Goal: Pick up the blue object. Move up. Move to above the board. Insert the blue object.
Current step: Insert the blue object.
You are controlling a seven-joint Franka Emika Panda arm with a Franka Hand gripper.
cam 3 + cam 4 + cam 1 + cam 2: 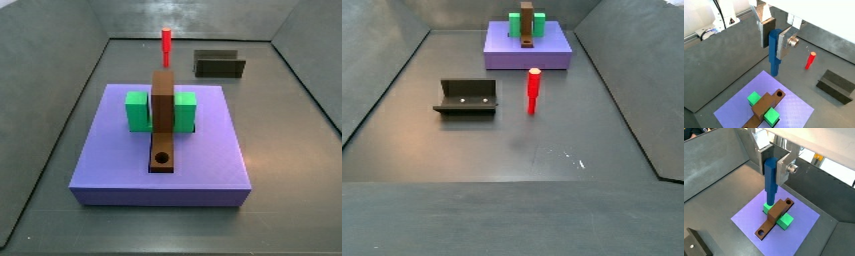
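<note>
Wrist view, gripper: the gripper (778,41) shows flat silver finger plates (787,42) with a dark pad, pinching the top of the blue object (774,52).
Wrist view, blue object: a long, round, stepped matte blue peg hanging upright from the jaws, its lower end in the air over the far corner of the board (794,107).
Wrist view, board: a smooth lavender square slab carrying a brown strip (765,105) with a round hole at one end, laid across a glossy green block (754,97).
Wrist view, surroundings: a red peg (809,60), cylindrical and upright, stands on the grey floor; the fixture (835,85), dark and angular, sits near it.
Wrist view, opposite side: the gripper (775,162) clamps the blue object (771,180), whose lower end appears in front of the green block (784,220); the brown strip (773,218) runs diagonally, hole at its near end, on the board (754,210). The fixture (697,244) is at the corner.
Side view: board (207,155) in front, thick-edged; brown strip (163,115) over the green block (136,110); red peg (167,42) and fixture (219,64) behind. Gripper out of frame.
Side view, far end: red peg (533,91) beside the L-shaped fixture (466,98); board (556,55) well behind. Gripper not visible.
</note>
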